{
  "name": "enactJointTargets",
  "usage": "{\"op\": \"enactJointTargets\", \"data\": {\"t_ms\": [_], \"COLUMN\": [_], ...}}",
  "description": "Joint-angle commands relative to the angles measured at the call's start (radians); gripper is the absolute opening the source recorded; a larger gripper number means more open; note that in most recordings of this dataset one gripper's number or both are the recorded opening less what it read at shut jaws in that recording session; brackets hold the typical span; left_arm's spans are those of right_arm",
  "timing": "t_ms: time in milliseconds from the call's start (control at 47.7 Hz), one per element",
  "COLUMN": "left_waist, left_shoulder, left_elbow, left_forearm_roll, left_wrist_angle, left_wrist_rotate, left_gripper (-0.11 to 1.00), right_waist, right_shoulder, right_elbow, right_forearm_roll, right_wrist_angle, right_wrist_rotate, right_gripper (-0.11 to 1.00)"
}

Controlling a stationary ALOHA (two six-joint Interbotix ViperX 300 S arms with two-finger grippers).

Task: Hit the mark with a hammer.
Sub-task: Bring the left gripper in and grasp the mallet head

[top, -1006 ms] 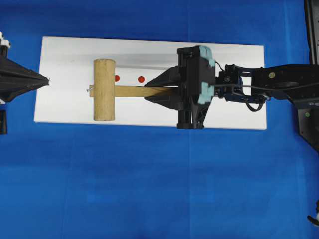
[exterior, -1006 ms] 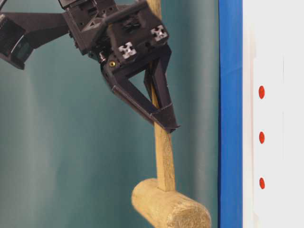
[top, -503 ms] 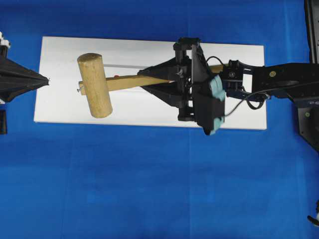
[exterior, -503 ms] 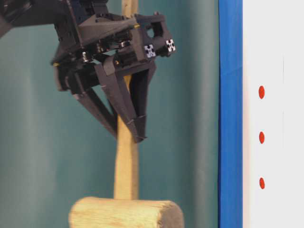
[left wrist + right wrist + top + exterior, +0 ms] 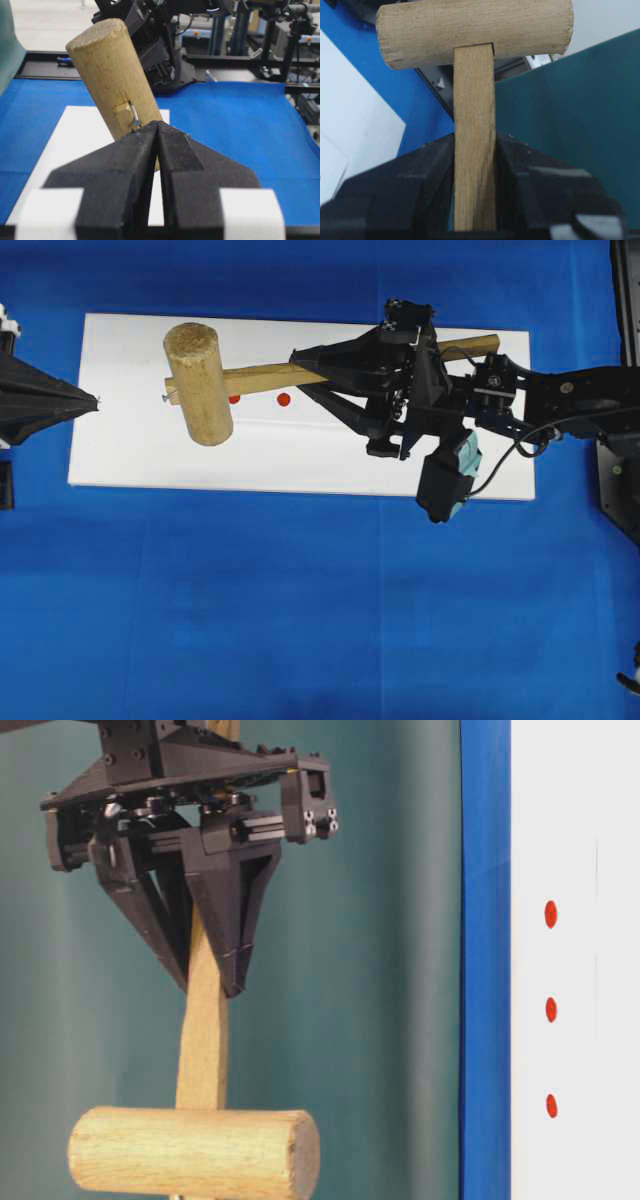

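Right tool [image 5: 318, 372] clamps the flat handle of the hammer [image 5: 198, 383], seen from overhead, with the cylindrical head raised over the left part of the white board [image 5: 130, 455]. Two red marks [image 5: 283, 399] show just beside the head, below the handle. The left tool [image 5: 88, 400] sits shut at the board's left edge, holding nothing.

From table level, the right tool's jaws pinch the handle partway along, and the head [image 5: 195, 1153] hangs well clear of the board, on which three red marks [image 5: 551, 1010] show.

Through the left wrist camera, the shut tips [image 5: 157, 131] point at the head [image 5: 112, 75], which is tilted above the board.

Through the right wrist camera, the handle [image 5: 474, 135] runs straight out between the closed jaws.

This looks like the wind-up. Next, the head must swing down squarely onto one mark, without the handle slipping.
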Motion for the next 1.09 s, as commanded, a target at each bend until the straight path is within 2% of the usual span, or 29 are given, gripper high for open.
{"op": "enactJointTargets", "data": {"t_ms": [0,314,356,440,608,671,713,881,1069], "left_waist": [0.000,0.000,0.002,0.002,0.011,0.015,0.020,0.043,0.052], "left_shoulder": [0.005,0.006,0.005,0.006,0.018,0.023,0.029,0.089,0.227], "left_elbow": [-0.011,-0.012,-0.011,-0.012,-0.014,-0.017,-0.020,-0.038,-0.097], "left_forearm_roll": [-0.003,-0.003,-0.003,-0.003,-0.003,-0.005,-0.005,-0.005,-0.005], "left_wrist_angle": [-0.005,-0.009,-0.009,-0.011,-0.018,-0.023,-0.034,-0.089,-0.193], "left_wrist_rotate": [-0.003,-0.054,-0.064,-0.092,-0.121,-0.121,-0.121,-0.123,-0.126], "left_gripper": [0.00,0.01,0.04,0.23,0.74,0.87,0.92,0.92,0.93], "right_waist": [0.000,0.000,0.000,0.000,0.000,0.000,0.002,0.000,0.000], "right_shoulder": [-0.028,-0.028,-0.029,-0.028,-0.028,-0.028,-0.028,-0.028,-0.028], "right_elbow": [-0.012,-0.014,-0.012,-0.014,-0.014,-0.014,-0.014,-0.015,-0.015], "right_forearm_roll": [0.005,0.005,0.005,0.005,0.005,0.005,0.005,0.005,0.005], "right_wrist_angle": [-0.018,-0.018,-0.018,-0.018,-0.018,-0.018,-0.018,-0.005,-0.002], "right_wrist_rotate": [0.002,0.002,0.002,0.002,0.002,0.002,0.002,0.002,0.002], "right_gripper": [0.10,0.10,0.10,0.10,0.10,0.10,0.10,0.10,0.10]}}
